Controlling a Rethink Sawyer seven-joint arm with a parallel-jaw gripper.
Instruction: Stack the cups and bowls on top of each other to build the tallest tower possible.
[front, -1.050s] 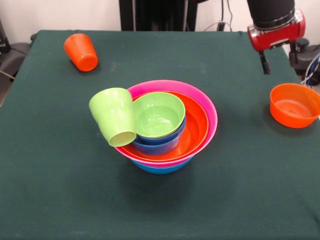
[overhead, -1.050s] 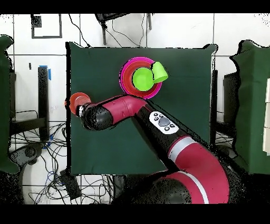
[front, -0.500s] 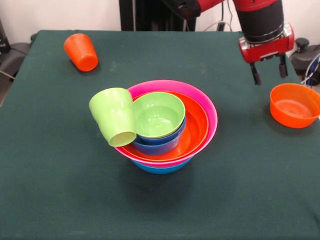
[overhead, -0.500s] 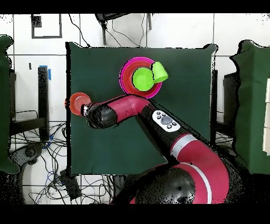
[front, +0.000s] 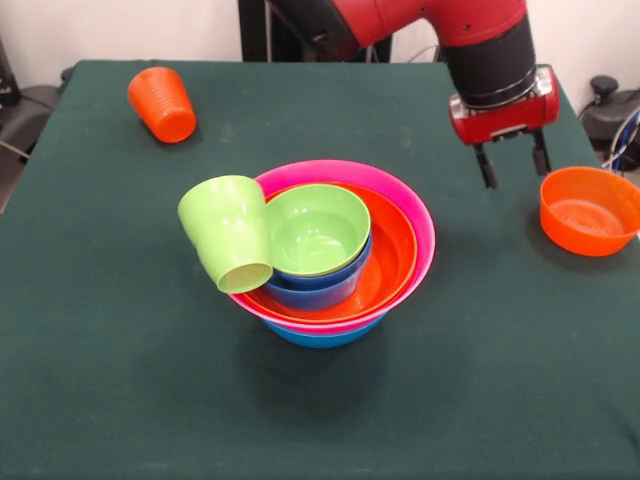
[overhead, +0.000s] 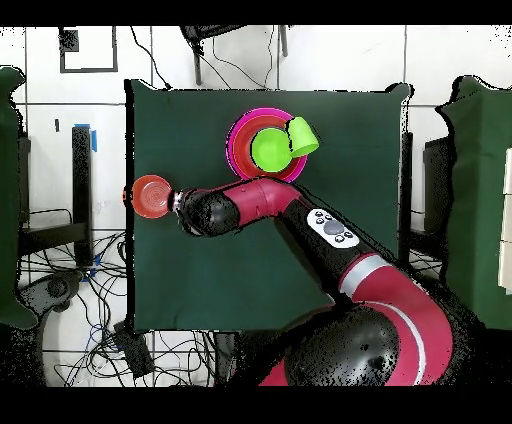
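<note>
The tower (front: 400, 215) stands mid-table: a large blue bowl at the bottom, then pink, then orange, then two small blue bowls (front: 320, 288) with a lime-green bowl (front: 315, 232) inside them. A lime-green cup (front: 230, 238) leans tilted against the tower's left rim, mouth toward the camera. The ribbed orange cup (front: 160, 103) lies tipped at the far left. A small orange bowl (front: 590, 210) sits alone at the right. My gripper (front: 513, 165) hangs open and empty between that bowl and the tower, above the cloth. From overhead, the tower (overhead: 267, 147) and orange bowl (overhead: 152, 195) show; the arm hides the gripper.
The dark green cloth covers the table (front: 120, 380). The red arm (overhead: 260, 205) crosses the table below the tower in the overhead view. Cables and black stands lie on the floor around the table.
The gripper has swung left in the front view, from beyond the orange bowl toward the tower, and come a little lower. Bowls and cups have not moved.
</note>
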